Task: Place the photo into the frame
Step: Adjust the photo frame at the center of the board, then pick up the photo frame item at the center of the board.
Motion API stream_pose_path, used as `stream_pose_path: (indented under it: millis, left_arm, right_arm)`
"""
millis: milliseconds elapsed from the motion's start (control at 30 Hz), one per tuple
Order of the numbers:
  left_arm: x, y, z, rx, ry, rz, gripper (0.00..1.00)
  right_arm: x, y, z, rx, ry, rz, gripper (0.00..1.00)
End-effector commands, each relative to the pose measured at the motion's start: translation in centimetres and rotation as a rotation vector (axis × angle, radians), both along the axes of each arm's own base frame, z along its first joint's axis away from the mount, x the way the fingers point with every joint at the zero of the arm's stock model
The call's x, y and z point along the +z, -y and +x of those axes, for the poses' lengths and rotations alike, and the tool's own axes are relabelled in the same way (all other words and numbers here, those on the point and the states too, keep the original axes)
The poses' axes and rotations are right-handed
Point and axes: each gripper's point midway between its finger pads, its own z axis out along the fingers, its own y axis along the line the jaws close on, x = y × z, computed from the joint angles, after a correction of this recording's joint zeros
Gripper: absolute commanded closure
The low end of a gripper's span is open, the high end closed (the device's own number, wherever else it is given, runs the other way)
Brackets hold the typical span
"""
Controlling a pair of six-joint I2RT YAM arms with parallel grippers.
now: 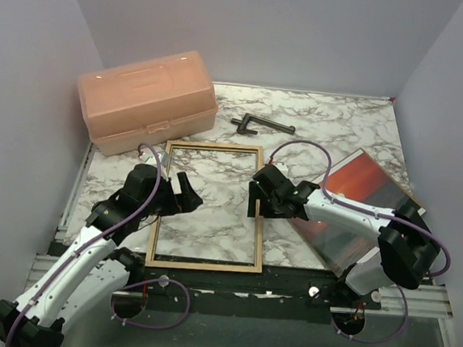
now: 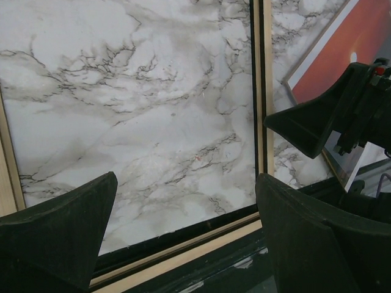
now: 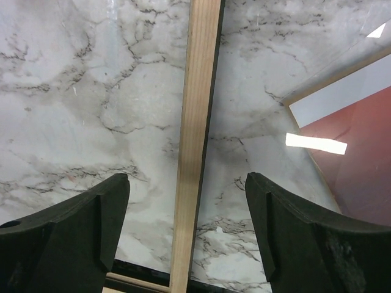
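The frame (image 1: 213, 146) lies flat in the middle of the marble table, tan wood face up, with marble showing through its pane. My left gripper (image 1: 188, 190) hangs open over the frame's left part, its fingers (image 2: 61, 232) apart above the pane near the frame's left rail. My right gripper (image 1: 256, 193) is open and straddles the right rail (image 3: 195, 122) without touching it. The photo (image 1: 364, 189), red-orange side up, lies to the right of the frame, partly under my right arm. It also shows in the wrist views as the photo (image 3: 360, 165) and the photo (image 2: 360, 43).
A translucent pink toolbox (image 1: 148, 101) stands at the back left. A dark L-shaped tool (image 1: 261, 126) lies behind the frame. A thin brown board edge (image 3: 333, 78) borders the photo. Walls close in on both sides, and the arms' mounting rail (image 1: 286, 288) runs along the near edge.
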Motion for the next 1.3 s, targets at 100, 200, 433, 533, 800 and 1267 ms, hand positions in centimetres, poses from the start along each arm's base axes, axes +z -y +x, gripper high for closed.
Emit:
stream_pose_path:
  millis: [100,200,433,533,800,1267]
  left_arm:
    - [-1.0,3.0,0.4,-0.078,-0.066,-0.11,0.01]
    - [-1.6,4.0,0.7,-0.096,-0.092,-0.13,0.02]
    - [-2.3,6.7,1.0,-0.151,-0.134,-0.134,0.02]
    - [-2.4,8.3,1.1,-0.191,-0.149,-0.123,0.01]
    - [-2.0,13.0,1.7,-0.284,-0.177,-0.07,0.02]
    - [-0.6,22.3,3.9,-0.417,-0.173,-0.089,0.14]
  right_arm:
    - [0.1,-1.2,-1.5,0.049,-0.045,0.097,0.13]
    - [0.5,-1.5,-1.6,0.063,-0.069,0.154,0.13]
    - [1.9,0.4,-0.5,0.023,-0.125,0.344,0.12]
    - [2.6,2.2,0.3,-0.018,-0.131,0.411,0.12]
    - [3.3,7.2,1.1,-0.155,-0.158,0.546,0.11]
    - [4.3,12.0,2.0,-0.294,-0.09,0.539,0.12]
